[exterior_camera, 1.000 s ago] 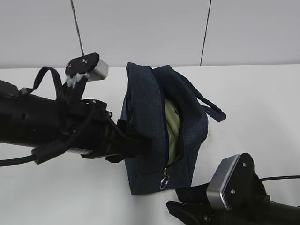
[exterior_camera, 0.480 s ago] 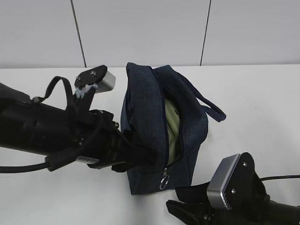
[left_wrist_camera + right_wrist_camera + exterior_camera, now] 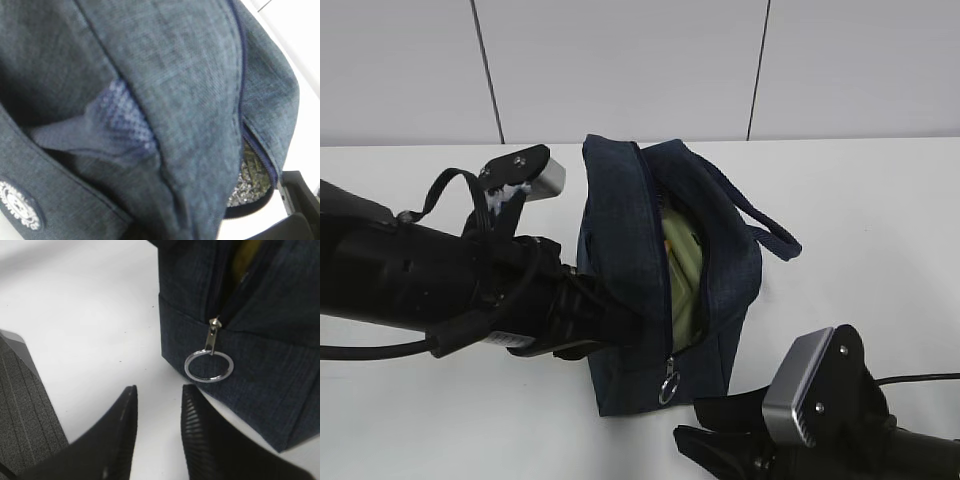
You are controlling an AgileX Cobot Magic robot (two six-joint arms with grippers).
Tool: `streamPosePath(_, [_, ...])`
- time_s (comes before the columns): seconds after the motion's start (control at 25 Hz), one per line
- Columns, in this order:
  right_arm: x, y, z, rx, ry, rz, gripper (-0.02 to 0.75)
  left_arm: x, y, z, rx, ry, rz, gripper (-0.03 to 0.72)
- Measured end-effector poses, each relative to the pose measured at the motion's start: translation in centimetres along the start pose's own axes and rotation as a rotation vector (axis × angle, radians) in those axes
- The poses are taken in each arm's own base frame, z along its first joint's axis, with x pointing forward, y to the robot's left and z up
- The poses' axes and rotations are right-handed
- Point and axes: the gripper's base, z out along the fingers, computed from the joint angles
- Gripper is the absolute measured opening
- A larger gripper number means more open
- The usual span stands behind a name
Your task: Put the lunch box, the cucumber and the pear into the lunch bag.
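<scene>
The navy lunch bag [image 3: 630,250] stands mid-table with its zipper partly undone. In the gap shows a pale green surface, the lunch box [image 3: 682,270]. A yellowish patch [image 3: 248,251] also shows in the gap; I cannot tell what it is. Cucumber and pear are hidden. My left arm [image 3: 470,290] presses into the bag's left side, and its fingers are buried in fabric [image 3: 165,100] beside the foil lining [image 3: 247,180]. My right gripper [image 3: 160,387] stands open over bare table, just short of the metal ring pull [image 3: 208,365].
The bag's loop handle [image 3: 770,235] hangs out to the right. White table [image 3: 880,250] runs around the bag, with a white wall behind. The ring pull [image 3: 667,383] sits at the bag's near lower end, close to my right gripper [image 3: 692,440].
My left arm has moved a little lower against the bag's side. The flap has shifted and the gap shows more pale green. The right arm has not moved.
</scene>
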Motion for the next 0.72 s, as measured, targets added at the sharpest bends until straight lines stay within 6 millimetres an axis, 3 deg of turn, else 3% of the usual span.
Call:
streamPosePath(0.32, [-0.11,0.01,0.00,-0.001,-0.013,0.000,0.243,-0.03,0.08,0.00,-0.010,-0.003,0.015,0.017])
streamPosePath(0.72, [-0.15,-0.20,0.00,0.021,-0.017,0.014,0.244,-0.04,0.10,0.00,-0.011,-0.004,0.018,0.009])
